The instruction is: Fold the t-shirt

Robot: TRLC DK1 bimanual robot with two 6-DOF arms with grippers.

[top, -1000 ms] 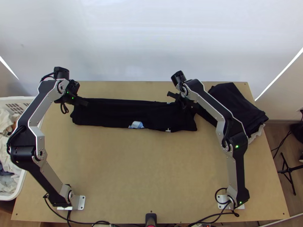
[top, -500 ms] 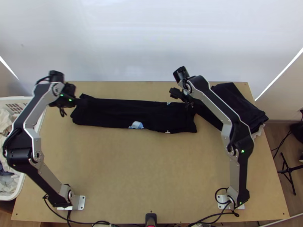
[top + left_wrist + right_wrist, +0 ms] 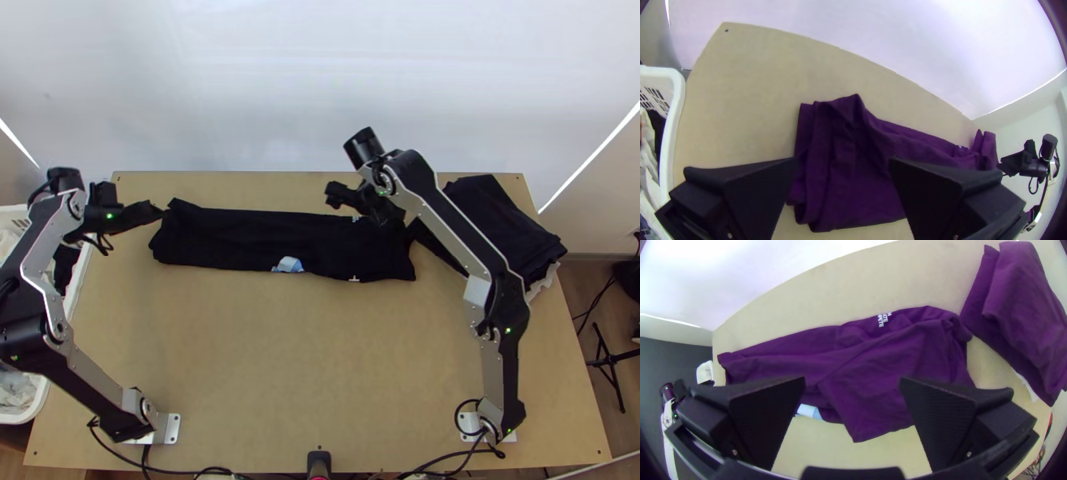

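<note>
The black t-shirt lies folded into a long narrow strip across the table's far part, a light-blue patch at its near edge. My left gripper is just off the strip's left end; in the left wrist view the left gripper stands open, with the shirt beyond its fingers. My right gripper is over the strip's right part near its far edge; in the right wrist view the right gripper is open, nothing between its fingers, above the purple-looking shirt.
Folded dark clothes are stacked at the table's far right, close to the shirt's right end, a white edge beneath them. A white basket of laundry stands off the table's left side.
The left gripper has turned but is still by the shirt's left end, where a corner now sticks up at the far side. The right gripper has shifted slightly left. The shirt otherwise lies much the same.
</note>
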